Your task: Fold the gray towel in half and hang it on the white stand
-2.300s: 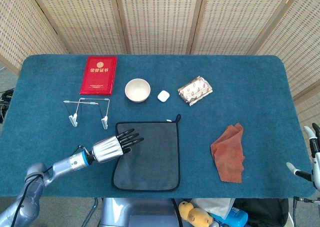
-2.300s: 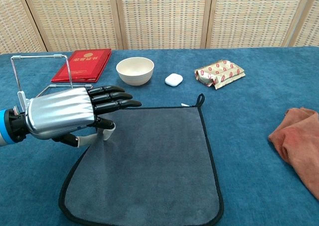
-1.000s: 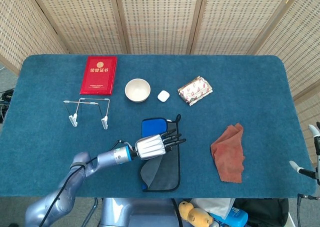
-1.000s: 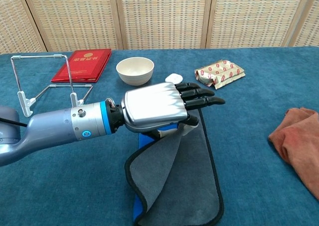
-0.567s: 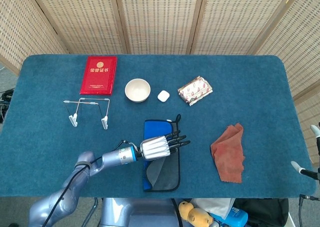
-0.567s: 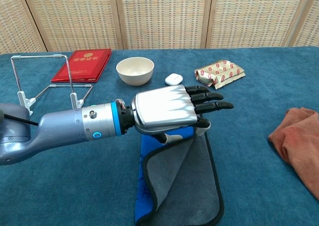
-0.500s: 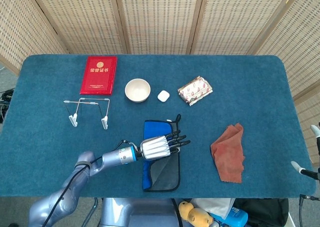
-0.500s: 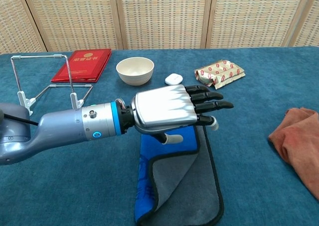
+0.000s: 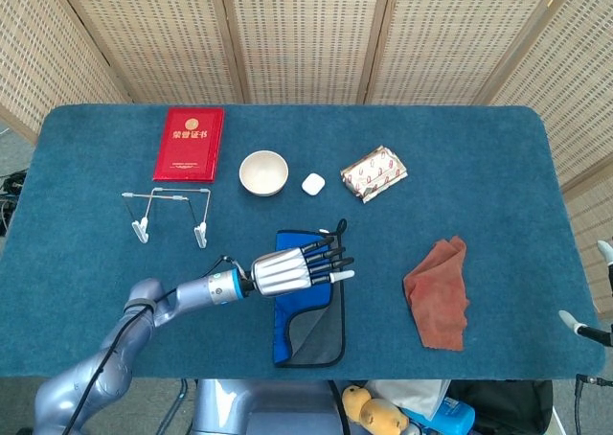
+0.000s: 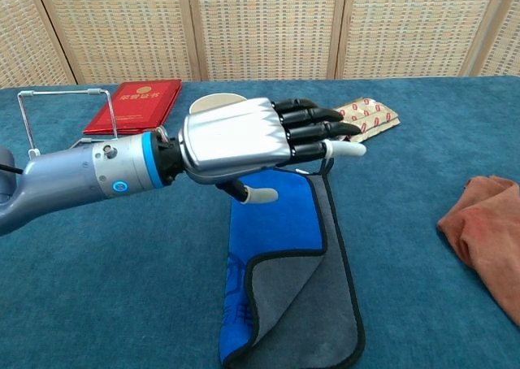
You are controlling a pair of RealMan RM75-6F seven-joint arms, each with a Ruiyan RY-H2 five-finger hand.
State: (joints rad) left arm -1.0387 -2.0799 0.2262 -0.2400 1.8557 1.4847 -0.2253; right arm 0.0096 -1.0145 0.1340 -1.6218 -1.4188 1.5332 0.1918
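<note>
Gray towel [image 10: 296, 304] lies folded, released; left hand [image 10: 244, 137] has lifted clear.

Your head view looks steeply down from above, taking in the whole table [image 9: 96, 291], its far edge at 12 o'clock. Your chest view sits low and near, facing 12 o'clock. Both share the folded gray towel [image 9: 321, 325] [image 10: 313, 304] and left hand [image 9: 287, 271] [image 10: 244, 145].
</note>
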